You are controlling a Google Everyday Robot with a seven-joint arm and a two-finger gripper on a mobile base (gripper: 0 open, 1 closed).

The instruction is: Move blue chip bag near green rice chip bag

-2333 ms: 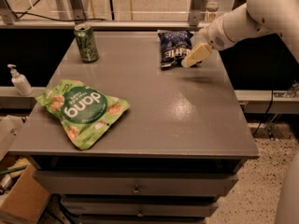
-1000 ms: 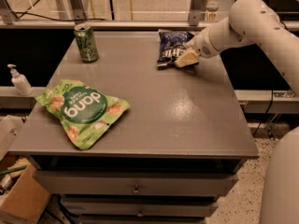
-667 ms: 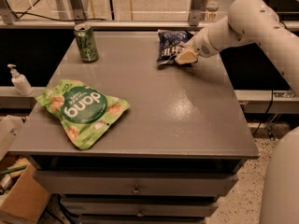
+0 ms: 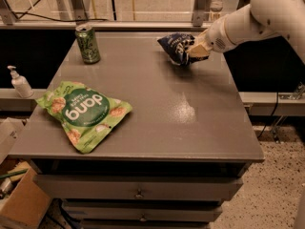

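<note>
Dim indoor scene lit from overhead. A pale patch of glare sits on the grey bench [image 4: 157,142], right of centre. The white arm [image 4: 257,18] catches the most light and looks bright against a dark background. The gripper [image 4: 196,47] hangs over the bench's far right part, fingers clamped on the blue chip bag [image 4: 172,46], with a soft shadow on the surface under them. The green rice chip bag [image 4: 83,113] is evenly lit. Below the bench top the drawers fall into deep shadow. Fine detail is soft throughout.
</note>
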